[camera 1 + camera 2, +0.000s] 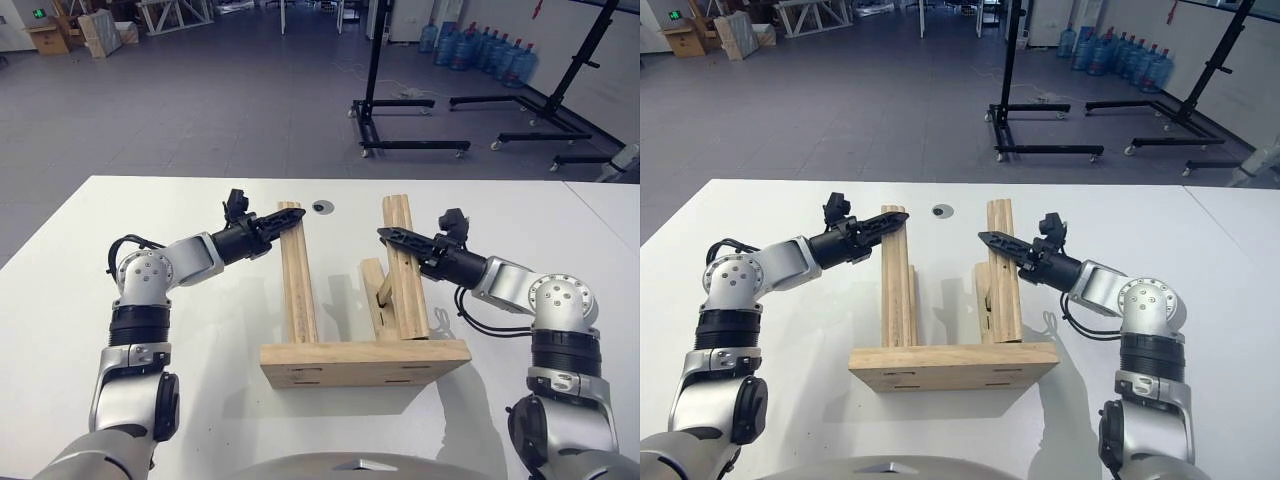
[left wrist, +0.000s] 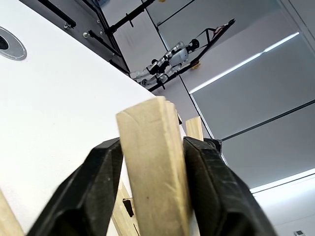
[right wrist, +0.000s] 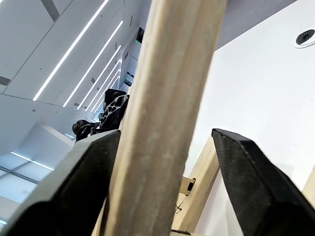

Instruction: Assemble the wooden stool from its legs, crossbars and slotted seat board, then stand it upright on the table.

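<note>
Stool [image 1: 365, 362] centred, L end effector [image 1: 295, 213] pinches left leg [image 1: 298, 290], R end effector [image 1: 385, 235] spread round right leg [image 1: 408, 290].

Warehouse-like lab hall — wheeled black stands [image 1: 410, 125], water jugs [image 1: 480, 50]

Stool [image 1: 365, 362] of pale, raw-looking grained wood; table [image 1: 150, 210] smooth, matt white

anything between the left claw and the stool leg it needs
Nothing visible does. The left claw is closed around the far end of the left leg, its fingers pressed on both sides of the wood.
</note>
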Motion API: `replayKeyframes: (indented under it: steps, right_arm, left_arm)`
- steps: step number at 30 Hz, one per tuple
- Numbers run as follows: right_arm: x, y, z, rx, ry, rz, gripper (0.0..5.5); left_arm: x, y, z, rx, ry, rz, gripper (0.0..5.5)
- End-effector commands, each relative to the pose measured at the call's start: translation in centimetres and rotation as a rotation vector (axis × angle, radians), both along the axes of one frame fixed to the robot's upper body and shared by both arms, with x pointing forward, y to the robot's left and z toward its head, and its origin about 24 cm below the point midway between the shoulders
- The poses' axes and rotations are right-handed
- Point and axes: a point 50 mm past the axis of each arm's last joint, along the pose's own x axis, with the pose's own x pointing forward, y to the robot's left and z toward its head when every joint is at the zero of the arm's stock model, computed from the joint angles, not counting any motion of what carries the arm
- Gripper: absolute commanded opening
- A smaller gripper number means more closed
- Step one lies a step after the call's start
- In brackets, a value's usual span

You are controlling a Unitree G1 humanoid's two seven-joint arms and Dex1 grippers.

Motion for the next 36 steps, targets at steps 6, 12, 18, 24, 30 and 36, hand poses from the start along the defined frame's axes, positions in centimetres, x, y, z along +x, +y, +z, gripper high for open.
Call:
replayKeyframes:
  steps: [6,12,18,24,30,36]
  right_arm:
    - [1.9,-1.6,4.1,0.066,-0.098,-0.080,4.97]
    - [3.0,-2.3,2.6,-0.027,-0.038,-0.171,5.40]
    - [2.3,-9.6,2.5,-0.207,-0.126,-0.391,5.40]
    - [-6.7,-11.3,2.8,-0.675,-0.326,0.104,5.40]
    - [-11.9,-15.3,-1.2,-0.846,-0.128,0.383,5.40]
    - [-11.7,-11.6,-3.7,-0.744,-0.204,0.525,5.40]
  left_arm:
    - [1.1,2.7,2.4,-0.003,-0.054,0.105,3.50]
    - [2.3,3.8,2.9,0.036,-0.071,0.209,4.41]
    - [1.2,13.6,5.0,0.170,-0.206,0.531,5.30]
    - [-13.5,14.1,0.4,0.707,-0.348,-0.128,5.37]
    - [-20.4,13.6,-2.8,0.657,-0.248,-0.462,5.37]
    - [-18.8,11.4,-4.3,0.715,-0.368,-0.492,5.37]
